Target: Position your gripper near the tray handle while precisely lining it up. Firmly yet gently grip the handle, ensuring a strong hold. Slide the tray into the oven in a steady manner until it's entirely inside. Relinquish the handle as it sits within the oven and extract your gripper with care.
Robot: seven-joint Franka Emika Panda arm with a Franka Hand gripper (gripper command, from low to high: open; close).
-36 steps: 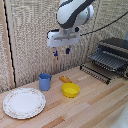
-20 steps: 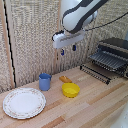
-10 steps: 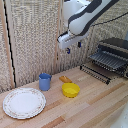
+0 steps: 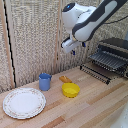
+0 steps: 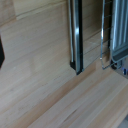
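Black toaster oven (image 4: 113, 54) stands at the exterior view's right, its tray (image 4: 106, 61) pulled out, open door's handle (image 4: 95, 73) frontmost. I hold my gripper (image 4: 73, 50) high, well apart; jaws open. Misaligned descent could strike the bars

The bench (image 4: 95, 102) is pale wooden planking with visible grain and a smooth, faintly satin finish. On it, the boxy black and silver oven (image 4: 114, 55) looks like metal, its silver parts brushed and dully reflective. The dark tray (image 4: 107, 61) in the oven's opening is ridged metal with a slight sheen. Beside the oven, the robot arm (image 4: 87, 20) has a glossy white, smooth shell. Farther from the oven, the round patterned plate (image 4: 24, 102) looks glazed and smooth, the blue cup (image 4: 45, 81) and yellow bowl (image 4: 70, 90) smooth and plastic-like. Behind the oven, the wall (image 4: 35, 35) looks coarsely woven and matt.
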